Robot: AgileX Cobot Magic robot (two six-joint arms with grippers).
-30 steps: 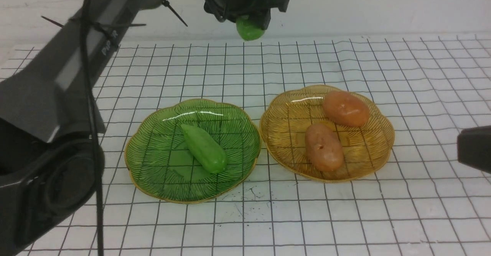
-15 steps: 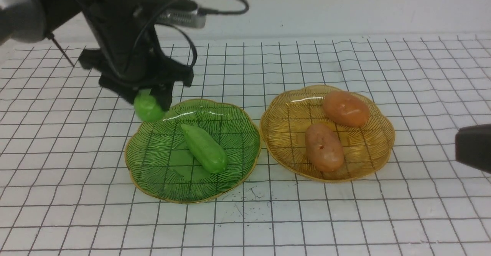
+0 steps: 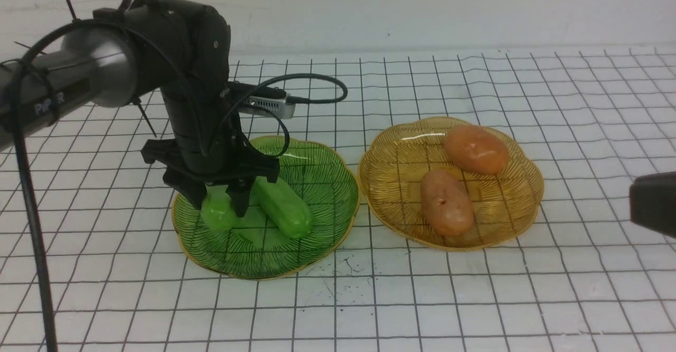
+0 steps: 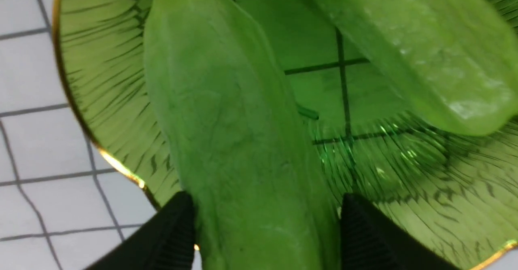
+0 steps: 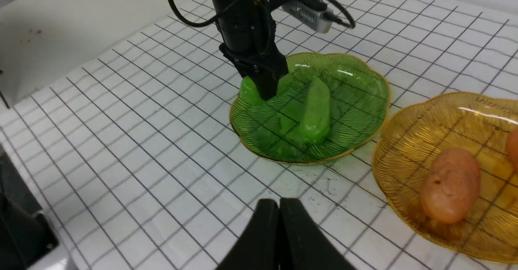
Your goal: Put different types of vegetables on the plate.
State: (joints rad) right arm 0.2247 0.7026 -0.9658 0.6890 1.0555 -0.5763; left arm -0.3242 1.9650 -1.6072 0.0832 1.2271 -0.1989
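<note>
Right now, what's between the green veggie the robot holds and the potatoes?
Front view: the other cucumber, lying on the green plate, sits between the held cucumber and the potatoes.

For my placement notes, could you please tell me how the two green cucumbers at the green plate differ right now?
The gripped cucumber is held fairly level between the left gripper fingers; the loose cucumber lies flat, untouched. The gripped cucumber is by the left rim of the green plate; the loose cucumber sits near its middle. Both are glossy, light green, oblong and similar in size.
</note>
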